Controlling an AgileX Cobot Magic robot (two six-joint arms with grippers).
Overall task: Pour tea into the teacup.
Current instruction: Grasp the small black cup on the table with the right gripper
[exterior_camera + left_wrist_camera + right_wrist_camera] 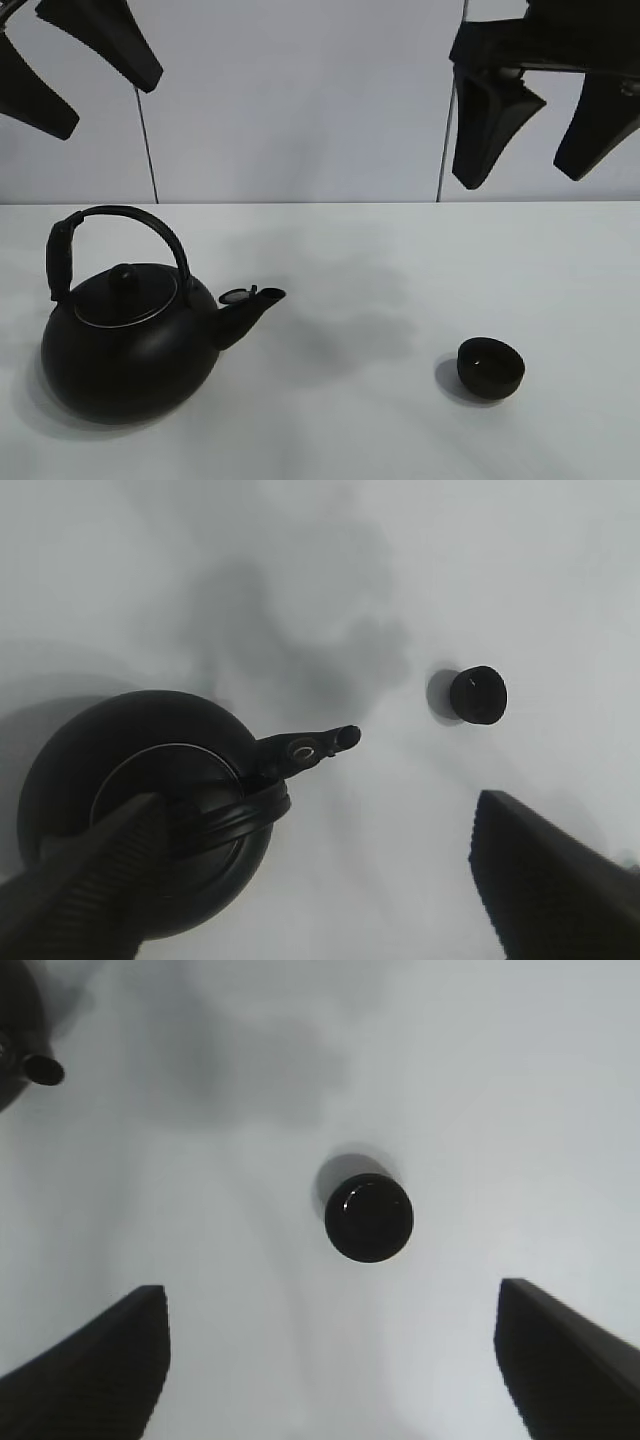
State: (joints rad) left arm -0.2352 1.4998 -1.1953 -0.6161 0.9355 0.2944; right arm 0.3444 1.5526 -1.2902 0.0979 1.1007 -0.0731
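A big round black kettle with arched handle stands at the front left of the white table, its spout pointing right. The small glossy black teacup stands upright at the front right, apart from the kettle. My left gripper hangs open and empty high above the kettle; its wrist view shows the kettle and the teacup below. My right gripper hangs open and empty high above the teacup, which lies between its fingers in the right wrist view.
A plain light wall with two thin vertical seams stands behind the table. The kettle's spout tip shows at the edge of the right wrist view.
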